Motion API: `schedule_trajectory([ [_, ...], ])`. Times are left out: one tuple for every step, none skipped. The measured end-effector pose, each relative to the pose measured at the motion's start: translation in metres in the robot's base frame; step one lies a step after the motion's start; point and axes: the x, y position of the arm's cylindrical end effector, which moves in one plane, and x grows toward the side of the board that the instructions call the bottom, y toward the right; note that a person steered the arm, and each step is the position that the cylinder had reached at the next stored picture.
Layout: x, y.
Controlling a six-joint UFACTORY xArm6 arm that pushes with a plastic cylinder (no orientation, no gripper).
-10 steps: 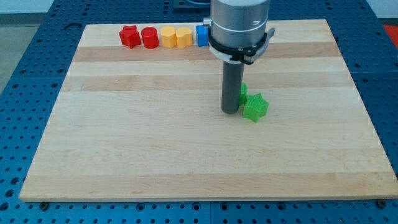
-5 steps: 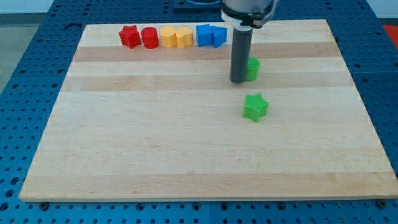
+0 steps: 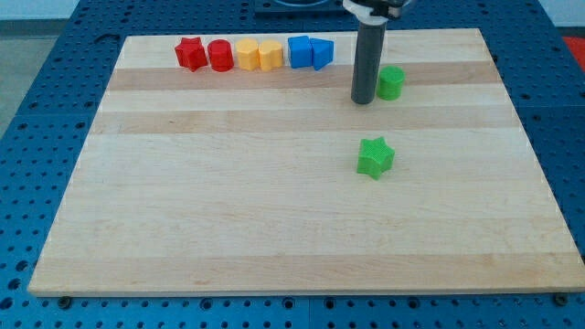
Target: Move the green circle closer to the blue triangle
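The green circle sits near the view's top, right of centre. My tip rests on the board just left of it, very close or touching. The blue triangle is at the right end of the row along the view's top edge, up and left of my tip. The green circle lies to the right of and slightly below the blue triangle, with the rod between them.
A row along the top holds a red star, red cylinder, two yellow blocks and a blue cube. A green star lies below the green circle.
My tip has moved up and to the right, and the green circle has slid with it, away from the green star towards the top of the board.
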Motion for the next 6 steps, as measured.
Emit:
schedule_trajectory([
  [0.009, 0.009],
  [-0.002, 0.036],
  [-0.031, 0.04],
  [-0.057, 0.04],
  [-0.058, 0.04],
  [-0.047, 0.05],
])
